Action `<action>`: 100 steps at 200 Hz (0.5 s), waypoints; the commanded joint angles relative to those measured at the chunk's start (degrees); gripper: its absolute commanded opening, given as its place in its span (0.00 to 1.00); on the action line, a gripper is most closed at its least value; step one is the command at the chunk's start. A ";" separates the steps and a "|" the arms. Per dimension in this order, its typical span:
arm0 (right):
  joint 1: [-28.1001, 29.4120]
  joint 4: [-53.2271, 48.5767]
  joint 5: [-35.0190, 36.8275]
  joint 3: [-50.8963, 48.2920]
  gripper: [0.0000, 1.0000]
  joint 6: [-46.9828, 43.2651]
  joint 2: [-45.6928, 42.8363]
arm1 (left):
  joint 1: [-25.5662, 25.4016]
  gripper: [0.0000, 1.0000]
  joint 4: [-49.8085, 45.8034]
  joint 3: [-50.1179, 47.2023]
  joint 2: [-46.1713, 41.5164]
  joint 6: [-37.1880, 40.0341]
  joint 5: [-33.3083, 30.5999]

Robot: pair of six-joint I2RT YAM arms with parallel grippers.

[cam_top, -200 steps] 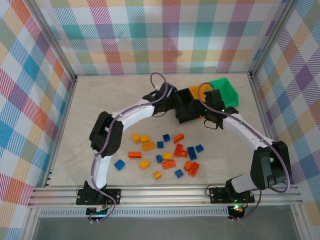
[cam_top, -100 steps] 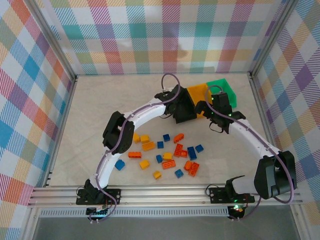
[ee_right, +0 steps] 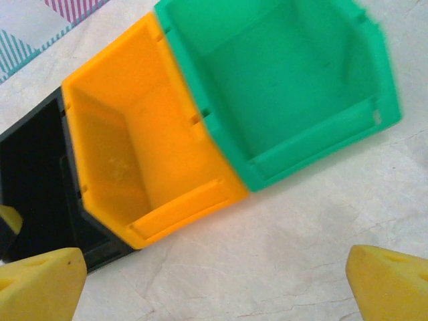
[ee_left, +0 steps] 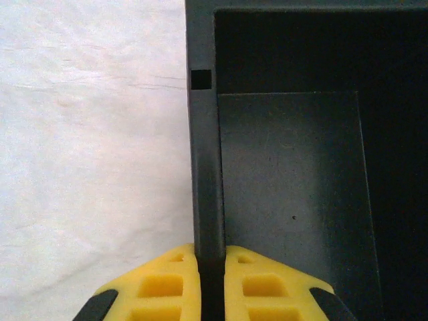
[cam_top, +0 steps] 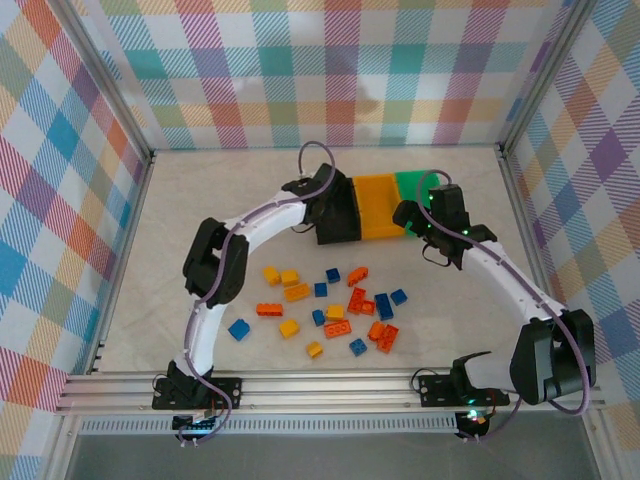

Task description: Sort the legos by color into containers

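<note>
- Overhead, the three joined containers (cam_top: 380, 226) sat in a row on the counter (cam_top: 200, 220): the black bin (cam_top: 342, 230), the orange-yellow bin (cam_top: 375, 195) touching it, and the green bin (cam_top: 410, 184) farthest from it.
- Meanwhile the legos (cam_top: 335, 312) lay scattered on the arm-base side of the black bin, well apart from it.
- At the black bin's edge sat the left hand (cam_top: 325, 200); the right hand (cam_top: 406, 215) was past the orange-yellow bin from it.
- Seen from the left wrist, the left hand (ee_left: 210, 289) was clamped on the black bin's (ee_left: 287, 174) side wall, one yellow pad (ee_left: 154, 287) outside, the other inside.
- Seen from the right wrist, the right hand's (ee_right: 214, 287) fingertips (ee_right: 40, 281) stood wide apart over the counter (ee_right: 301, 254), by the green bin.
</note>
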 commanded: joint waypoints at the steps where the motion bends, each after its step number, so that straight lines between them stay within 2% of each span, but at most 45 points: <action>1: -0.43 1.25 -1.16 -0.57 1.00 -0.07 -1.17 | 2.97 0.00 -0.82 -6.12 -5.96 3.99 0.31; 47: -0.52 2.20 -2.13 -0.43 1.00 -0.27 -0.30 | 7.42 0.00 3.05 -17.11 -14.73 12.57 6.30; 100: -0.52 2.98 -2.67 -0.52 1.00 -0.35 0.30 | 14.24 0.00 5.71 -24.94 -21.03 15.01 9.34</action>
